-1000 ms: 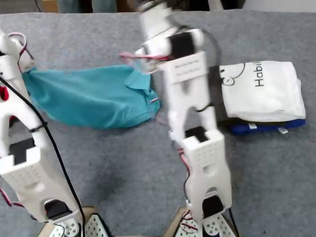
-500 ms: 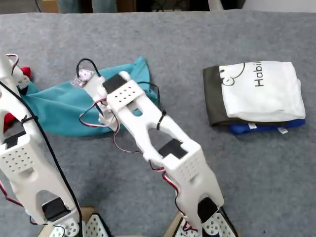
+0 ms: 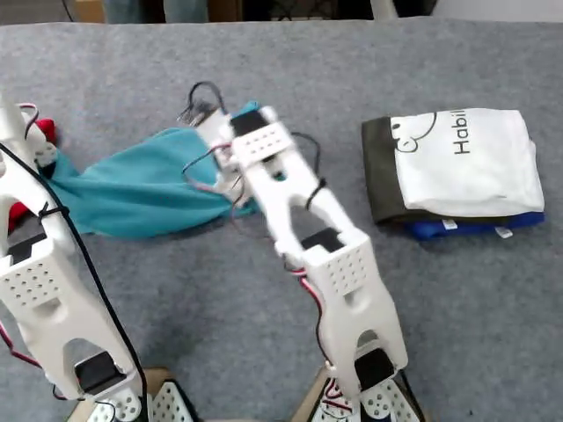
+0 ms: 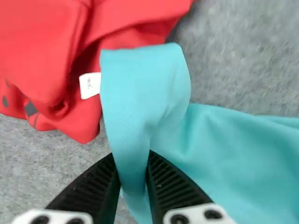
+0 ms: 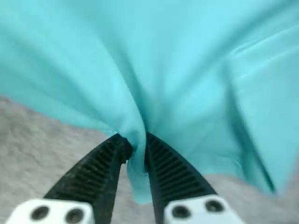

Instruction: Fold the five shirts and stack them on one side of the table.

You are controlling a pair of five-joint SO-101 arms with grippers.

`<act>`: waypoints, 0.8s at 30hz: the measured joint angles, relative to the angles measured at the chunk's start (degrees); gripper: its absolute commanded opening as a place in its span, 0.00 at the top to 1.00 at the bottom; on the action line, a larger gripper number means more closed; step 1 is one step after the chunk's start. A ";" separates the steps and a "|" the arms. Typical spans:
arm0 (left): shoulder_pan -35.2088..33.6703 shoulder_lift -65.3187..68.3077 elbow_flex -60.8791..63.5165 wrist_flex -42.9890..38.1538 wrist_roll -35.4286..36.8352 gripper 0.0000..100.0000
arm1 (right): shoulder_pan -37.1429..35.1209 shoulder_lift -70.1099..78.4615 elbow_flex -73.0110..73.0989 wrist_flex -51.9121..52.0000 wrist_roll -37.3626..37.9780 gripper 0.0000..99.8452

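Note:
A teal shirt [image 3: 141, 189] lies stretched across the left half of the grey table. My left gripper [image 4: 132, 161] is shut on a narrow end of the teal shirt [image 4: 140, 116], right beside a red shirt [image 4: 70, 56]. In the high view the left arm stands at the far left, with the red shirt [image 3: 18, 211] peeking out behind it. My right gripper [image 5: 135, 151] is shut on a bunched fold of the teal shirt [image 5: 154, 65]. In the high view the right gripper [image 3: 230, 180] sits at the shirt's right end.
A stack of folded shirts [image 3: 457, 167] rests at the right: white on top, dark olive [image 3: 378, 180] below, blue [image 3: 466, 230] at the bottom. Bare grey table [image 3: 176, 308] spreads in front between the arms.
The right arm swung left over the teal shirt, then back toward the middle, dragging the shirt's right end. The shirt is now narrower and more bunched. The left arm has kept its hold.

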 measured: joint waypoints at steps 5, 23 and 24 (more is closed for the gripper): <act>0.18 0.09 2.20 0.00 -2.46 0.97 | 6.33 0.44 -8.62 0.26 10.29 0.99; 4.31 0.09 2.29 -12.75 -3.43 0.97 | 15.91 7.38 -14.33 -33.05 -5.01 0.72; 4.31 0.09 2.29 -13.63 -3.43 0.97 | 15.91 7.30 -15.38 -30.77 -5.71 0.72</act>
